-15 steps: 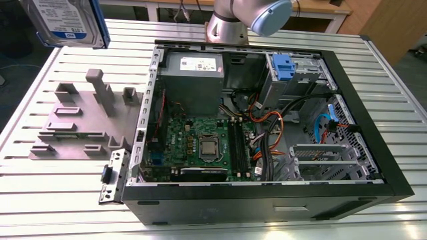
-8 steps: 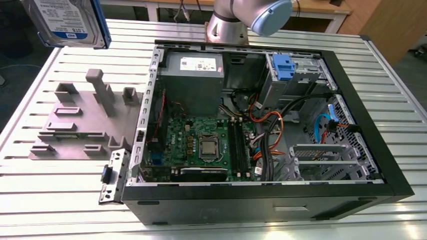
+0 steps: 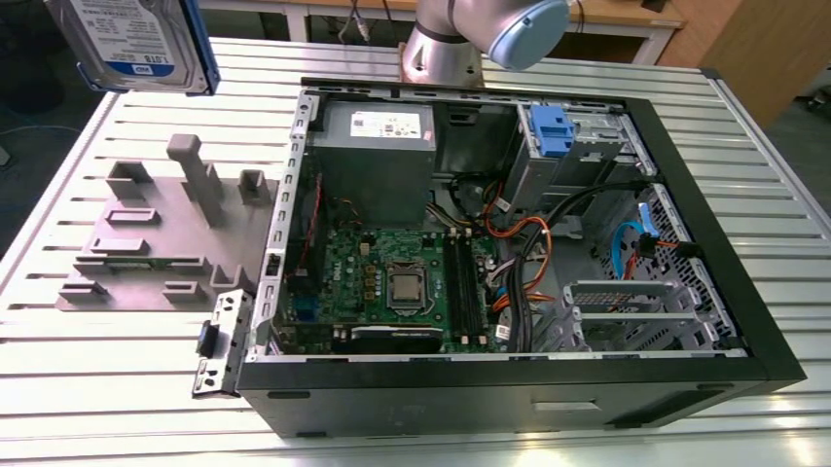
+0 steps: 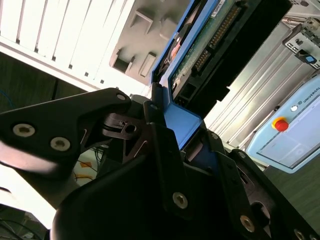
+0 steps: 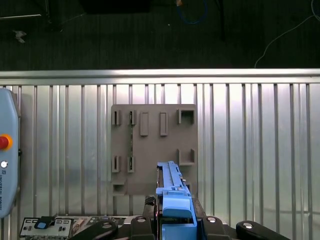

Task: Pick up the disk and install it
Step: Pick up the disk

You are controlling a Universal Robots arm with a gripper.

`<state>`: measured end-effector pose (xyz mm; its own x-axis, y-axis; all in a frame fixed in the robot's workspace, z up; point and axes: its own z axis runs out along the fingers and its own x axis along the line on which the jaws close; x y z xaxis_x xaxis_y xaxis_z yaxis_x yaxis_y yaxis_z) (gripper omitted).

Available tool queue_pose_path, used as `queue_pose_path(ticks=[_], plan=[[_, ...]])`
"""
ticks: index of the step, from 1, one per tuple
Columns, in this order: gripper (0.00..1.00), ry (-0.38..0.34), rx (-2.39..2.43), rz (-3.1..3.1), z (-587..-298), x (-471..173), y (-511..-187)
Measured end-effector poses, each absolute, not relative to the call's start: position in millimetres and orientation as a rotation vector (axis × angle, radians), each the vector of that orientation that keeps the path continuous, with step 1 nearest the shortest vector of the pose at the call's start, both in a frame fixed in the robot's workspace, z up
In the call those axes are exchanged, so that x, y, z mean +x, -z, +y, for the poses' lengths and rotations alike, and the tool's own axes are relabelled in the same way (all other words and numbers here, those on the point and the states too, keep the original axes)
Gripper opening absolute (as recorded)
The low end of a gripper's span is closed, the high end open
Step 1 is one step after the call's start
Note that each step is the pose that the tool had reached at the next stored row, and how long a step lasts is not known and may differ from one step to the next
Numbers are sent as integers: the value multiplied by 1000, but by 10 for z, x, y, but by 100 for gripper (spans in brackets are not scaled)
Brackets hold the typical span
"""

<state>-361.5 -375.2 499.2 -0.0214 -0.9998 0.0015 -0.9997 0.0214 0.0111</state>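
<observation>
1. The slatted metal table [image 3: 130,370] is carrying everything, and an open computer case [image 3: 493,394] is lying on its side on it, motherboard and cabling exposed.
2. A grey moulded fixture [image 3: 143,243] is sitting just beside the case, on the exterior view's left, with its slots showing bare in the first wrist view [image 5: 150,150].
3. The disk [image 3: 136,44] is hanging in the air above the table beyond the fixture, well apart from the case. Its white-and-blue label is facing the exterior camera.
4. The gripper [image 4: 180,130] is clamping the disk by the blue carrier frame, with its black jaws closed narrow on either side of it. The first wrist view is showing the drive edge-on [image 5: 172,200] over the fixture's near edge.
5. Judging by this, the pick-up is done and the carry is under way; the install is not yet done.
6. Seating it would, I judge, call for squaring the carrier to a drive bay near the small blue latch [image 3: 552,131] while clearing the cables. I cannot tell which bay.
</observation>
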Motion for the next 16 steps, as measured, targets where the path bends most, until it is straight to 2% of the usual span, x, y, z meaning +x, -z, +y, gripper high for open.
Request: queue_pose_path(ticks=[16], plan=[[36, 11, 2191, -2239, -3753, -3567, -4992]])
